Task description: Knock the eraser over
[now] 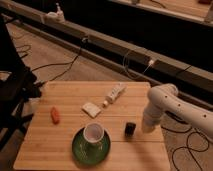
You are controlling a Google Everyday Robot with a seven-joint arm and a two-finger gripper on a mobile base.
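Note:
The eraser is a small dark block standing upright on the wooden table, near its right front part. My white arm comes in from the right and bends down over the table's right edge. The gripper is at the arm's lower end, low over the table, just right of the eraser with a small gap between them. Nothing shows in its hold.
A white cup stands on a green plate left of the eraser. A flat white pad, a white tube and an orange oblong thing lie further back and left. A black chair stands left; cables run across the floor.

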